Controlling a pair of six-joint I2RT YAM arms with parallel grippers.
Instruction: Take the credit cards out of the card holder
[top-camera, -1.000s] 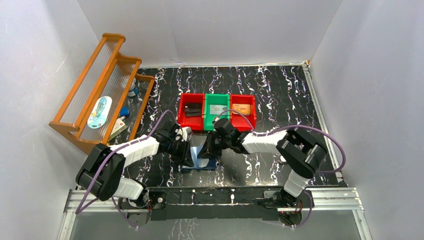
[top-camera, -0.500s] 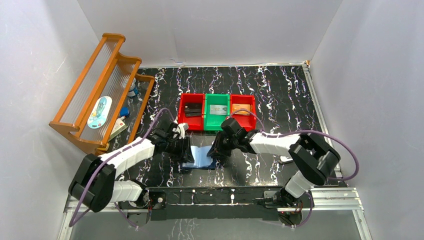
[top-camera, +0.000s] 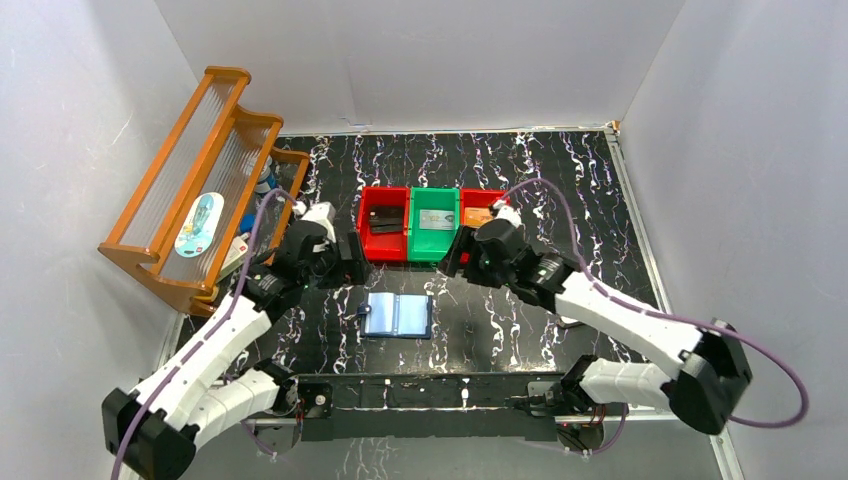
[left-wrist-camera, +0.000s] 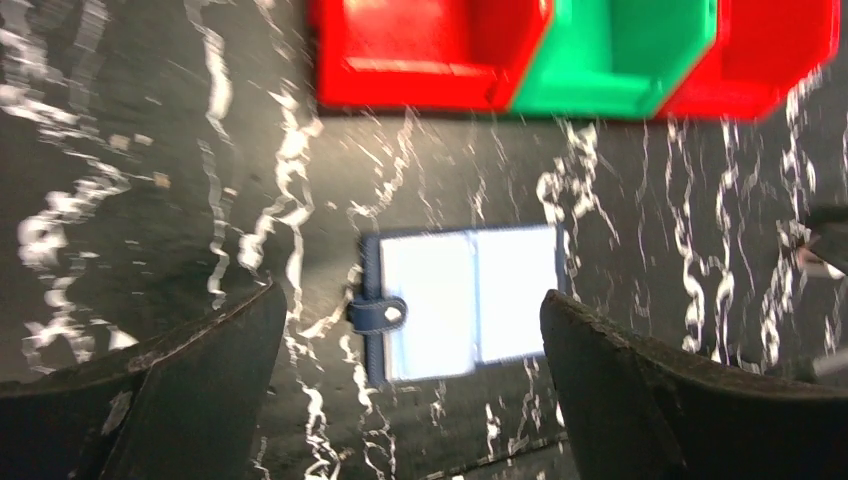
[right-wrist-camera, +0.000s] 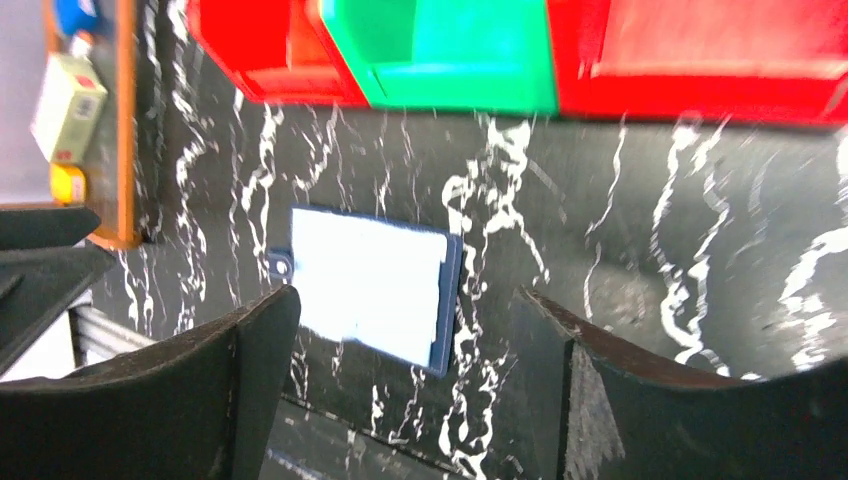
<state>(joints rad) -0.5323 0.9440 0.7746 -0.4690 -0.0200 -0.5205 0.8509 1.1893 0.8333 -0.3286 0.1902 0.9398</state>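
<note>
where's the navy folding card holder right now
In the top view, the navy-blue folding card holder lies open on the black marbled table, on the near side of the row of red and green plastic bins.

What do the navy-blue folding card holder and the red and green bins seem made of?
Navy-blue folding card holder: matte cover, maybe fabric or faux leather; pale sleeves glare like clear plastic. Red and green bins: glossy, evenly coloured moulded plastic.
</note>
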